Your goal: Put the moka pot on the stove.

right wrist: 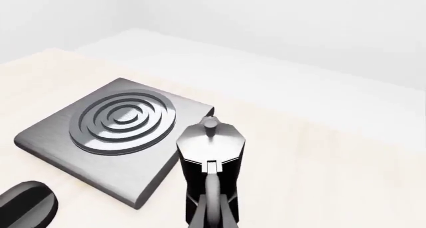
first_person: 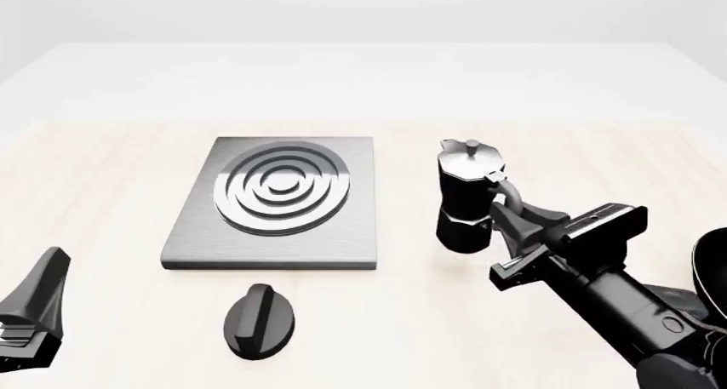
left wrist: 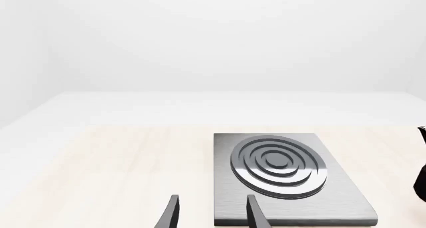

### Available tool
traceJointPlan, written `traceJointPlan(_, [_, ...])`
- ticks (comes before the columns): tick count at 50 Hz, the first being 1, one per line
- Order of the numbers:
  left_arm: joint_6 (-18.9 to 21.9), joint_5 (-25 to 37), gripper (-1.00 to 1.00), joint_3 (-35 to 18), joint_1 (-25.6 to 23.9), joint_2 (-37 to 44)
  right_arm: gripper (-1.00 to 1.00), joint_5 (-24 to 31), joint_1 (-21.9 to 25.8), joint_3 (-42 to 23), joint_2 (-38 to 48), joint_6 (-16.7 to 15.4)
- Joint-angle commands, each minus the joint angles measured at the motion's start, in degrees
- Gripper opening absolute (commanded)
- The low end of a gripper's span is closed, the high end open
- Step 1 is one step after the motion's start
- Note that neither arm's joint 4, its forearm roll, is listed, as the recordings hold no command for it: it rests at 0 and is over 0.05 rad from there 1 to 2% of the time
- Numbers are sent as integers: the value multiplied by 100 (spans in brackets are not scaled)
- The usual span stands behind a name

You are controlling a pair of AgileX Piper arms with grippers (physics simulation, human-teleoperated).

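Nearest me, my left end effector (first_person: pixel 29 317) idles low at the left, fingers parted and empty, leaving room. My right end effector (first_person: pixel 513 221) has pinched the handle of the moka pot (first_person: pixel 466 197), which stands on the tabletop (first_person: pixel 102 176) just right of the stove (first_person: pixel 272 203).

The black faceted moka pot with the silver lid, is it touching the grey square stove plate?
Apart. The front view shows bare table between moka pot and stove.

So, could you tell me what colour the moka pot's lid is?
Shiny silver, on the moka pot; the right wrist view shows it best.
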Motion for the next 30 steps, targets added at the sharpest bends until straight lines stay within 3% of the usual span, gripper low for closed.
traceJointPlan(1, [0, 0, 100, 0, 0, 0, -100, 435, 23, -190, -514, 14])
traceJointPlan(11, [0, 0, 100, 0, 0, 0, -100, 795, 23, -288, -855, 30])
traceJointPlan(20, [0, 0, 100, 0, 0, 0, -100, 1507, 36, -610, -1372, 39])
traceJointPlan(30, [0, 0, 100, 0, 0, 0, -100, 1810, 93, -789, -1544, 6])
